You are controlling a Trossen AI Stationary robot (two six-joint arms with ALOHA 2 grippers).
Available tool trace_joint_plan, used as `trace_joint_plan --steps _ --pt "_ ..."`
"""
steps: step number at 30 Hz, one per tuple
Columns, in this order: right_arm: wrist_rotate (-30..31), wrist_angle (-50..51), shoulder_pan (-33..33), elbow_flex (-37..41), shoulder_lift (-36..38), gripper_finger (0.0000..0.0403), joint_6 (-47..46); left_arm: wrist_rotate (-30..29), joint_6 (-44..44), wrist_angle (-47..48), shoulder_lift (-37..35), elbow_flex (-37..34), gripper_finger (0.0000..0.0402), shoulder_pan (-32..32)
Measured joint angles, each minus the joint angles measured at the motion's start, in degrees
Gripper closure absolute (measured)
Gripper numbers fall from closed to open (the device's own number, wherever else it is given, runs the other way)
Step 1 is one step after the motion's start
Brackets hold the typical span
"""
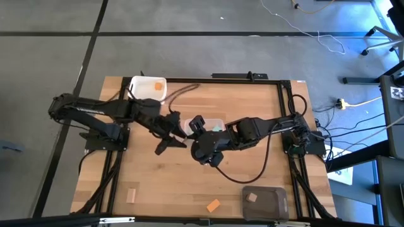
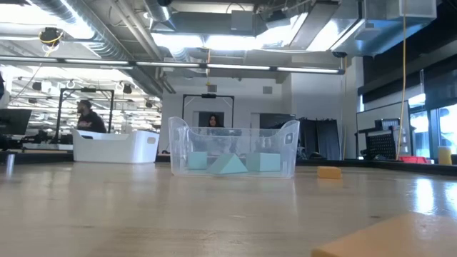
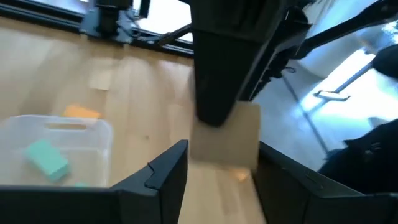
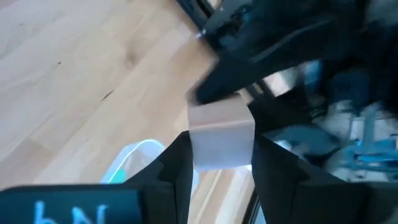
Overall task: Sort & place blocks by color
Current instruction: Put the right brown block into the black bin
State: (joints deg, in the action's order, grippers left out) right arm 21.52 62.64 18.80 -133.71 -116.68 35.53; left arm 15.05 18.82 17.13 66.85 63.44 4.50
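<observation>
tubs first: the white tub (image 1: 146,89) at the table's far left corner holds one orange block (image 1: 158,85). the clear tub (image 2: 232,146) sits mid-table, half hidden under the arms in the high view, with teal blocks (image 2: 230,165) lying on its floor; the low view shows about three, one tipped up on a corner. the dark grey tub (image 1: 273,203) at the near right edge holds a single tan piece (image 1: 252,197).

loose on the wood, well apart from every tub, are an orange block (image 1: 213,205) near the front edge and a pale tan one (image 1: 131,195) towards the front left.

both arms meet over the middle of the table, just beside the clear tub. the right gripper (image 4: 221,140) has its jaws closed part-way on a tan block (image 4: 219,121), pads against two opposite faces, the block lifted off the table. the left gripper (image 3: 222,149) faces it, its fingers standing on either side of that same block; whether they press on it or stand just clear i cannot tell.

people show in the room behind the table.
</observation>
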Motion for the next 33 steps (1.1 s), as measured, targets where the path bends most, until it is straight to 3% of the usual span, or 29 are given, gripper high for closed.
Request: trace_joint_plan --steps 14,24,28,33 --pt "-0.66 6.64 2.13 0.00 0.07 0.0273 -9.11 -3.11 -1.63 2.71 -10.60 0.06 0.0233 -3.15" --pt "-0.52 22.75 3.23 0.00 0.07 0.0273 -28.16 -7.12 -2.88 11.05 -14.34 0.08 0.0233 -3.11" --pt "-5.07 27.64 3.66 -0.02 0.08 0.0273 -39.72 -7.11 -3.84 11.78 -14.31 0.08 0.0233 -3.11" --pt "-13.93 27.25 4.61 0.21 0.11 0.0273 -45.64 -7.12 -6.62 12.05 -14.31 0.08 0.0233 -3.10"
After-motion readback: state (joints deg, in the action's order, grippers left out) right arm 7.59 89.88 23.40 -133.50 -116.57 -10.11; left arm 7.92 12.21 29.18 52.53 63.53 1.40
